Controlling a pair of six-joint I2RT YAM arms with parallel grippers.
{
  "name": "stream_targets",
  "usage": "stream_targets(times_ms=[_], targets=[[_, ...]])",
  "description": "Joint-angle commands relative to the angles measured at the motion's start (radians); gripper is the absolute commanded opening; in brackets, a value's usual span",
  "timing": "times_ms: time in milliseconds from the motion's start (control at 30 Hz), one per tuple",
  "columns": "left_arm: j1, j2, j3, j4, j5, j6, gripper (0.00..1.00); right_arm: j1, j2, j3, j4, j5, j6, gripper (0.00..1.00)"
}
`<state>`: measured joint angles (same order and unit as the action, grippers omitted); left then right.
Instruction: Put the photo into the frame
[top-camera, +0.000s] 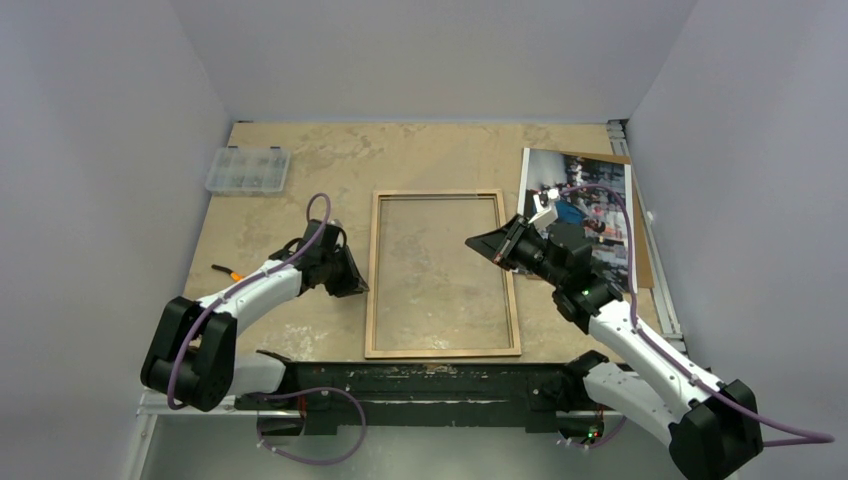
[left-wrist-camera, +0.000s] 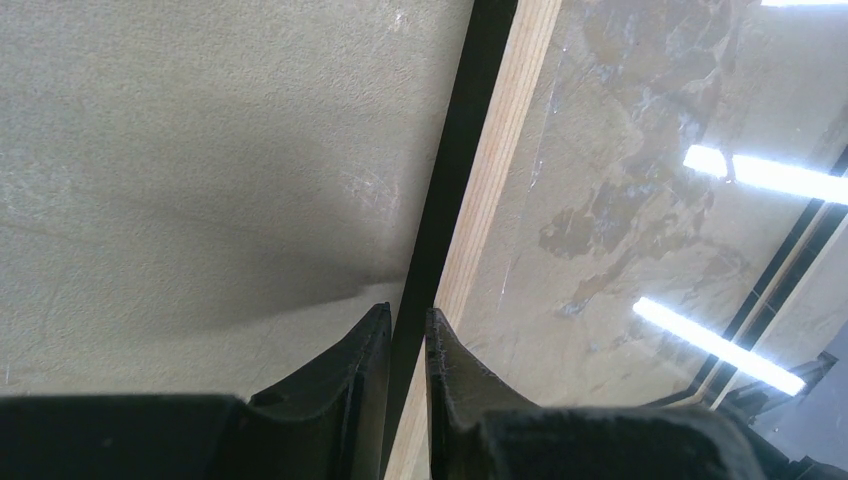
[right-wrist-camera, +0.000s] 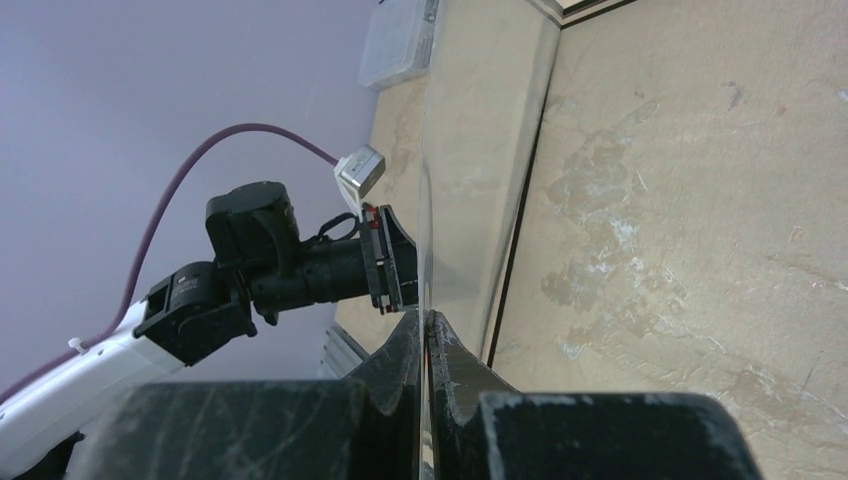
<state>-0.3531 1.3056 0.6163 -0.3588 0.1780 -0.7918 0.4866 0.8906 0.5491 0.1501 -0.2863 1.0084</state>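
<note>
The frame (top-camera: 443, 345) lies flat mid-table, tan wood back up. My left gripper (top-camera: 355, 282) is at its left rail; in the left wrist view the gripper (left-wrist-camera: 408, 312) is closed over the rail's black outer edge (left-wrist-camera: 450, 170). My right gripper (top-camera: 478, 244) hovers over the frame's right part. In the right wrist view the gripper (right-wrist-camera: 427, 318) is shut on a thin clear pane (right-wrist-camera: 480, 150), seen edge-on. The photo (top-camera: 590, 195) lies at the back right, partly under my right arm.
A brown backing board (top-camera: 640, 262) lies under the photo. A clear plastic parts box (top-camera: 248, 170) sits at the back left. A small orange-and-black tool (top-camera: 228, 272) lies left of my left arm. A metal rail (top-camera: 655, 270) runs along the right table edge.
</note>
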Motion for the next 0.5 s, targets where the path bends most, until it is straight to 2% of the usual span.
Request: stream_targets(times_ms=[0,200,467], targets=[[0.006,0.023,0.010,-0.040,-0.058,0.035,0.17,0.007,-0.004,0.045,0.061,-0.018,-0.035,0.00],[0.006,0.037,0.013,-0.035,-0.047,0.037,0.17,0.007,0.005,0.058,0.076,-0.051,-0.042,0.00],[0.006,0.049,0.016,-0.027,-0.038,0.040,0.16,0.009,-0.033,0.089,0.033,-0.017,-0.064,0.00]])
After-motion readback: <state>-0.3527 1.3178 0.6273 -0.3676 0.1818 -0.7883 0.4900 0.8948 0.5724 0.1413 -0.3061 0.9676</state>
